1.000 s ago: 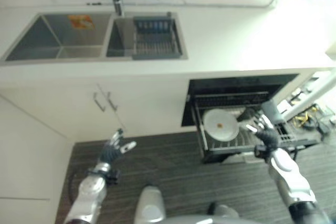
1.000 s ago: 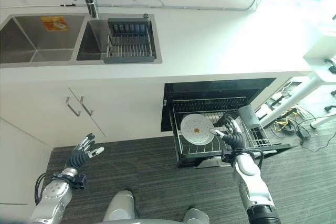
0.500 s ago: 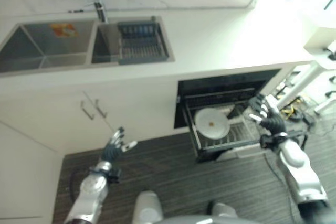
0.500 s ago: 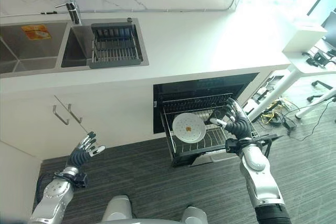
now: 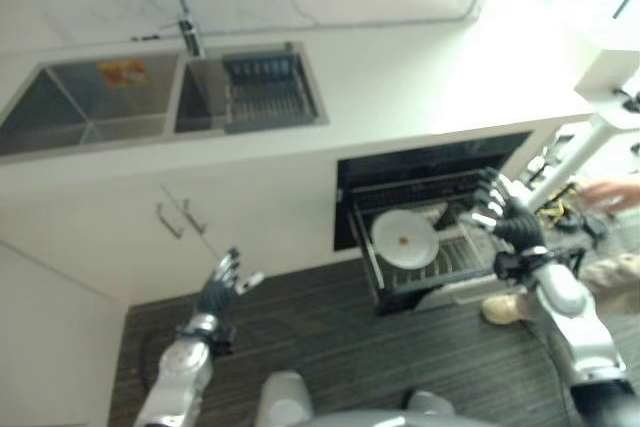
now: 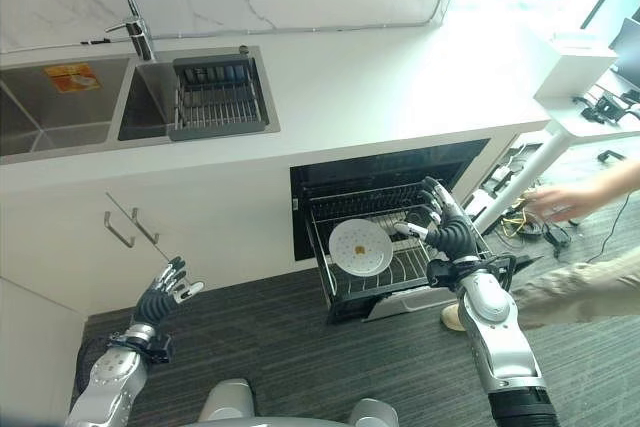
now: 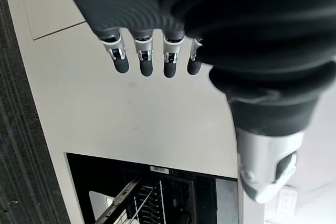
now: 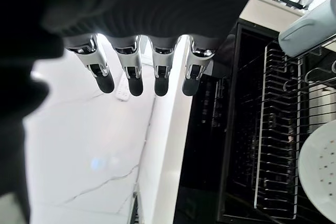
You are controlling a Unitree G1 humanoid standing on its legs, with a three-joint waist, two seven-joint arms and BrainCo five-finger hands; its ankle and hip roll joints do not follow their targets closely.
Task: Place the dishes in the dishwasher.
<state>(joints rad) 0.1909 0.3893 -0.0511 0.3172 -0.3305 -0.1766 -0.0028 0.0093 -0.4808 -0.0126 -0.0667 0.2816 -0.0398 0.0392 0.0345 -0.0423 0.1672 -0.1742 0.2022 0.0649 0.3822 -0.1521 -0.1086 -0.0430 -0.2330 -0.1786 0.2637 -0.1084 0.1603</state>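
The right hand (image 6: 452,237) hovers with fingers (image 8: 131,80) straight and spread, gripping nothing. Just beside them, toward the robot's left, a white plate (image 6: 360,247) leans in the pulled-out dishwasher rack (image 6: 345,285). A person's hand (image 6: 556,201) reaches in beyond. The left hand (image 6: 160,297), well apart, holds relaxed, empty fingers.

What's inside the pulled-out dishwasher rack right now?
In the black wire dishwasher rack a round white plate with a small orange spot leans among the tines. The open right hand hovers over the rack's right part, hiding what lies beneath it.
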